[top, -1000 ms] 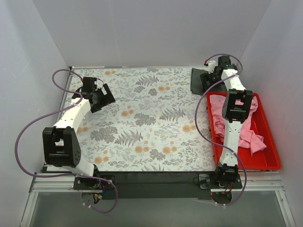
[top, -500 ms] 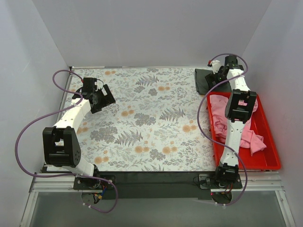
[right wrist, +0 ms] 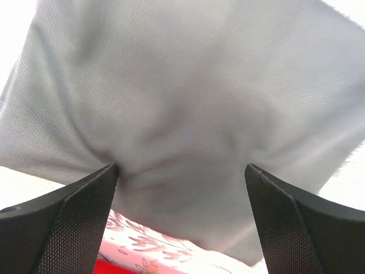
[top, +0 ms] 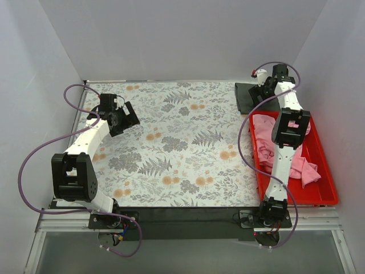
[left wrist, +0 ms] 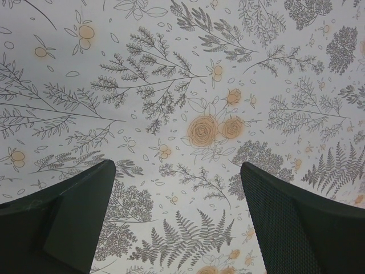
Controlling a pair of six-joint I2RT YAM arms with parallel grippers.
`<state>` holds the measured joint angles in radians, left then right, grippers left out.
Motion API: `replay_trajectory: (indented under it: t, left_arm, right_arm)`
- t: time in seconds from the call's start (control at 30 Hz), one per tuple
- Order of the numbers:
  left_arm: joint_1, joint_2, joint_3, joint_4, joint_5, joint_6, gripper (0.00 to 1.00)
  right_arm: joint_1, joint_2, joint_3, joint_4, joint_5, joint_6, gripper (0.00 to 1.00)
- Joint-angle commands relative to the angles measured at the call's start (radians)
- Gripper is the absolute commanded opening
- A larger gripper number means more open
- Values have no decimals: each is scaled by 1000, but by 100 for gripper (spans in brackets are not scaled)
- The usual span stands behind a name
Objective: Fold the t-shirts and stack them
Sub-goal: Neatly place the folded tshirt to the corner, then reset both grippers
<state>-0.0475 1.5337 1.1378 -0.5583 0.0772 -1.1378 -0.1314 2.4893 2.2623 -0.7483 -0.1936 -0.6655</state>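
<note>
The dark charcoal grey cloth t-shirt (right wrist: 188,97) ahead of the right gripper (right wrist: 181,169) is blurred and cut off by the picture's edges; whether the gripper touches it cannot be told.

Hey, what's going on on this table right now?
The right pincer is at the far right corner, open, and appears to press down on the dark grey t-shirt, which lies there as a compact folded piece. The pink t-shirts lie crumpled in the red tray, not yet folded. The left pincer is open and holds nothing, hovering over the floral table cloth on the left side.
</note>
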Motion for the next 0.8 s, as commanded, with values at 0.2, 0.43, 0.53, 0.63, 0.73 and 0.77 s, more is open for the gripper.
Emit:
replay_trajectory:
  t: [0.2, 0.43, 0.53, 0.63, 0.73, 0.77]
  left_arm:
    - [8, -69, 17, 20, 48, 70, 92]
    - [8, -24, 190, -26, 258, 232, 92]
    - [8, 14, 267, -71, 314, 311, 92]
    - [8, 19, 292, -83, 328, 345, 92]
    - [8, -6, 275, -84, 337, 372, 92]
    - [8, -29, 263, -81, 345, 378, 92]
  right_arm:
    - [13, -311, 28, 150, -113, 69, 98]
    - [68, -536, -81, 109, -184, 190, 98]
    - [102, -647, -187, 44, -204, 236, 98]
    - [128, -765, -369, -5, -260, 305, 98]
    - [182, -910, -655, -10, -320, 325, 98]
    - [222, -982, -720, -6, -320, 319, 98]
